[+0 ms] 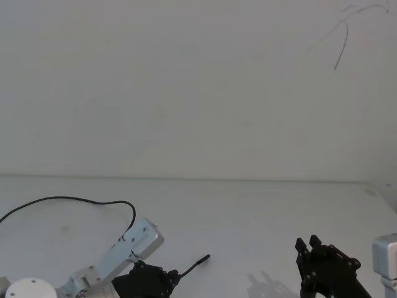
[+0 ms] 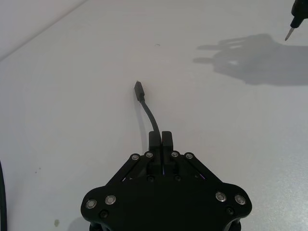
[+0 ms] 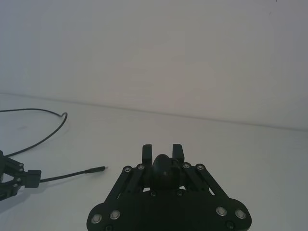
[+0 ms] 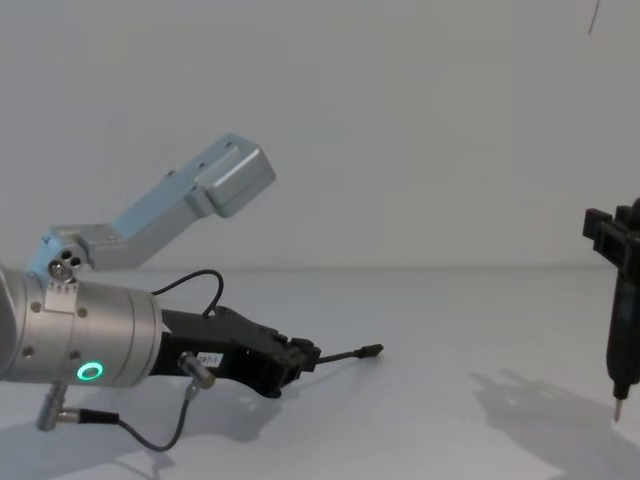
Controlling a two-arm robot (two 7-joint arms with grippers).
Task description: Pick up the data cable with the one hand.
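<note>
The data cable (image 1: 68,198) is a thin black cord that loops across the white table at the left. My left gripper (image 1: 177,274), low over the table, is shut on the cable (image 2: 151,115) a short way behind its plug. The plug (image 2: 139,90) sticks out past the fingertips (image 2: 166,139), just over the table. From the side, the left gripper (image 4: 305,355) holds the cord nearly level, plug (image 4: 370,351) forward. My right gripper (image 1: 308,243) hovers mostly shut at the right, well apart from the cable. Its fingers (image 3: 147,151) have a dark tool between them.
The white table (image 1: 248,211) runs back to a plain white wall. A short dark wrist wire (image 4: 150,435) with silver connectors hangs under the left wrist. The right gripper's shadow (image 2: 255,62) falls on the table beyond the plug.
</note>
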